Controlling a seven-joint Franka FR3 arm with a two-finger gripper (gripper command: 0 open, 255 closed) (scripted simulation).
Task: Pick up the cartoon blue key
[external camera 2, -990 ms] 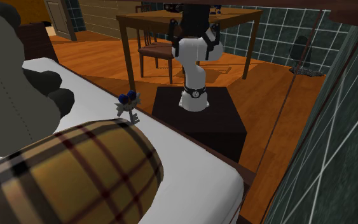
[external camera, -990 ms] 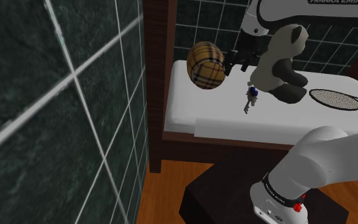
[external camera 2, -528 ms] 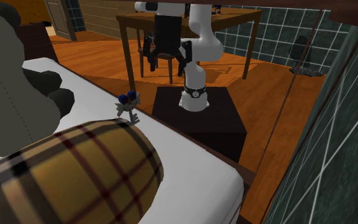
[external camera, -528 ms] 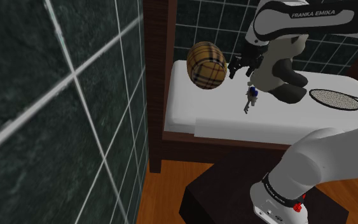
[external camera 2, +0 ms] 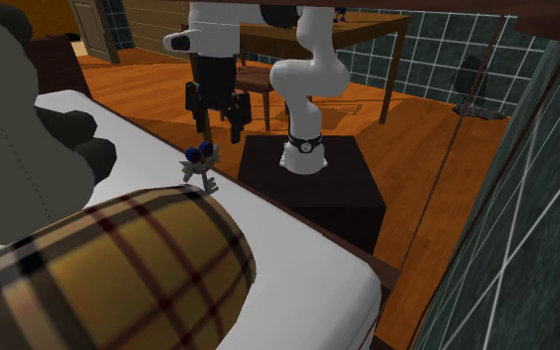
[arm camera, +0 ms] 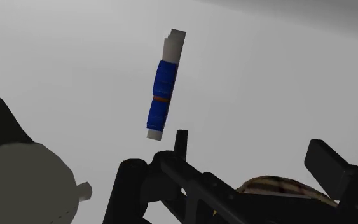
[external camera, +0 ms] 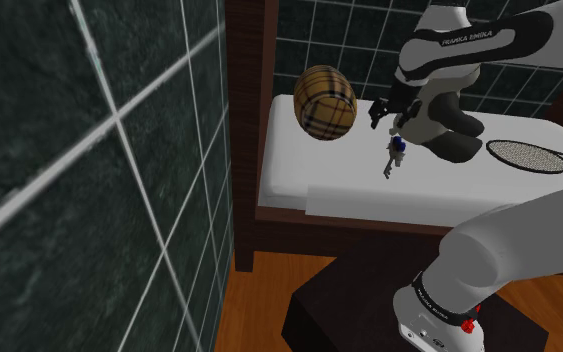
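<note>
"Since a second ago the arm has swung out over the bed, and the gripper (external camera 2: 218, 121) now hangs above the blue key (external camera 2: 201, 162). Its fingers stand apart, clasping nothing."

"Where's the key?"

"Lying on the white bed (external camera: 299, 165), close to the edge that faces the stand (external camera 2: 317, 189). In the shoulder view the plaid cushion (external camera: 324, 102) sits at its ten o'clock, the teddy bear (external camera: 437, 122) at one and the racket (external camera: 529, 153) at three."

"Any room around it?"

"Bare sheet at six o'clock. A dark tiled wall (external camera: 89, 150) flanks the bed. Behind the stand lie wooden floor (external camera 2: 437, 139) and a table (external camera 2: 297, 28)."
</note>
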